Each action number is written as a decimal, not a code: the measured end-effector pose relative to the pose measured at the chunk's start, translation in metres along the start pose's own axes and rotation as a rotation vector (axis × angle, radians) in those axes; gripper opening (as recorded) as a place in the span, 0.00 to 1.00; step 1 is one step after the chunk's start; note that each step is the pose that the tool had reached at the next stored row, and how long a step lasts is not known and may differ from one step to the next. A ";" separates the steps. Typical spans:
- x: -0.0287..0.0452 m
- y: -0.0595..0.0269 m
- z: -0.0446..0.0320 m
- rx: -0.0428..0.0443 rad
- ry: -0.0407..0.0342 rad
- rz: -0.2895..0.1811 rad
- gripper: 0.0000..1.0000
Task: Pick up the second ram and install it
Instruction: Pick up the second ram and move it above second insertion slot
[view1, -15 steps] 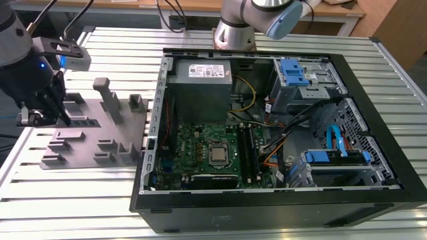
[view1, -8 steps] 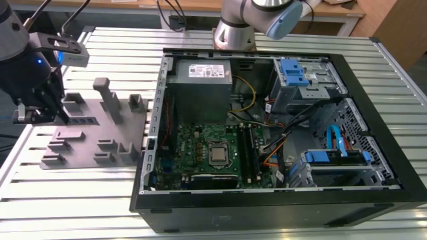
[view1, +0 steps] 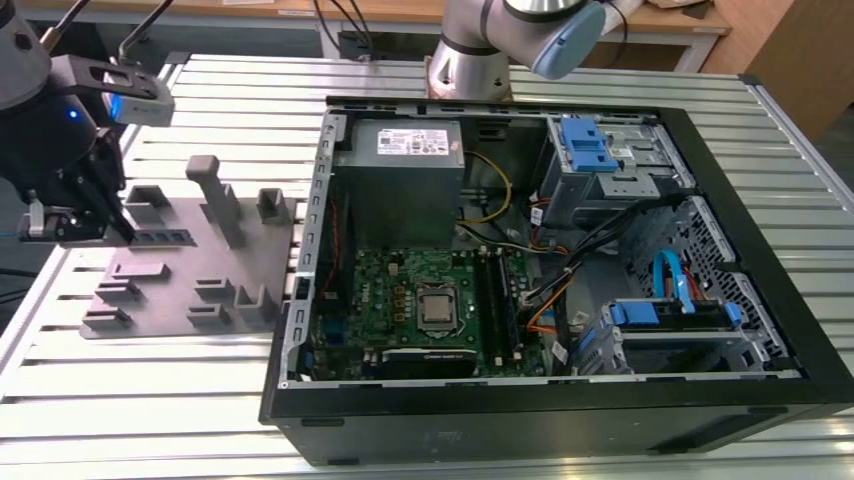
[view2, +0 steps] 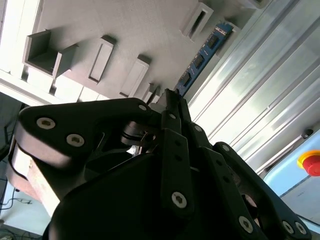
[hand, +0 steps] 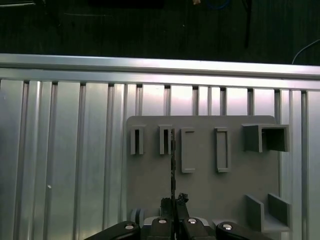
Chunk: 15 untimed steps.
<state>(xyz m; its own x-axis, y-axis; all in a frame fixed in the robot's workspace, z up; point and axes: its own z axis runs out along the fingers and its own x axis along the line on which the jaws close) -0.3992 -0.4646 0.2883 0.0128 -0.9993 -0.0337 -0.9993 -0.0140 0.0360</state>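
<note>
Second ram (hand: 173, 160) — on edge, lengthwise along fixture (hand: 210, 200)

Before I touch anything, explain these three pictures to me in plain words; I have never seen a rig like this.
The machine is a robot arm ending in a pincer. The exterior view comes from a camera off the arm, looking down on a slatted metal table. On the table stand an open computer case, with a green motherboard inside, and, toward the exterior view's left, a grey fixture plate with raised blocks. The two wrist views come from cameras riding on the arm, so they look past the pincer at that plate. A thin dark memory stick, the second ram, is held up above the plate, and the pincer is right at one end of it. It has gripped the stick.
</note>
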 end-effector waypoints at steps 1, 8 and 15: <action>0.0000 0.0000 -0.0010 0.0000 0.0000 0.000 0.14; -0.0003 0.0002 -0.0073 0.0001 0.0000 0.000 0.14; -0.0005 0.0006 -0.0160 0.0000 0.0000 0.000 0.14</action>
<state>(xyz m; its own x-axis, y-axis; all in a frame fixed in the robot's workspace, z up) -0.3992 -0.4646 0.3043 0.0128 -0.9993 -0.0338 -0.9993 -0.0140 0.0360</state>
